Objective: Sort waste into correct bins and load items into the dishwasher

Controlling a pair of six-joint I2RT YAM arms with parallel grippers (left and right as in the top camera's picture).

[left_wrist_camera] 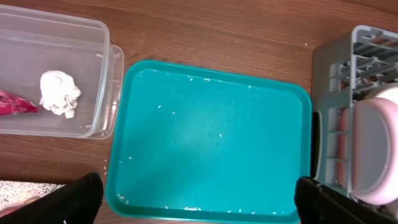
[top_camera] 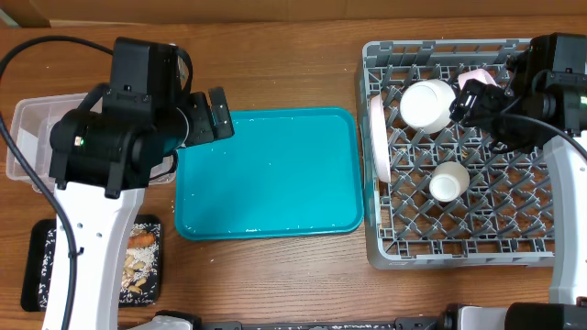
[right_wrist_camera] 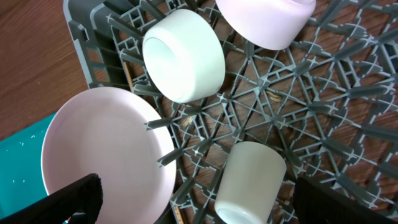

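We see the bowl [top_camera: 426, 104], cup [top_camera: 447, 182] and plate [top_camera: 377, 137] seated in the rack [top_camera: 376, 252], the plate at its left edge. The tray [top_camera: 268, 174] lies just left of the rack. Both grippers are spread wide and empty: the right gripper [right_wrist_camera: 196, 182] over the rack, the left gripper [left_wrist_camera: 198, 180] left of the rack.

Glossy plastic tray [top_camera: 268, 172], wooden table [top_camera: 275, 55] (grained), plastic rack [top_camera: 431, 48]

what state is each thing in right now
teal tray, bare but for stray grains
clear bin, open, holding a crumpled tissue
black container, holding food scraps
pink plate, on edge in the dish rack
white bowl, tipped on its side
white cup, resting in the rack
left fingers, open, empty
right fingers, open, empty
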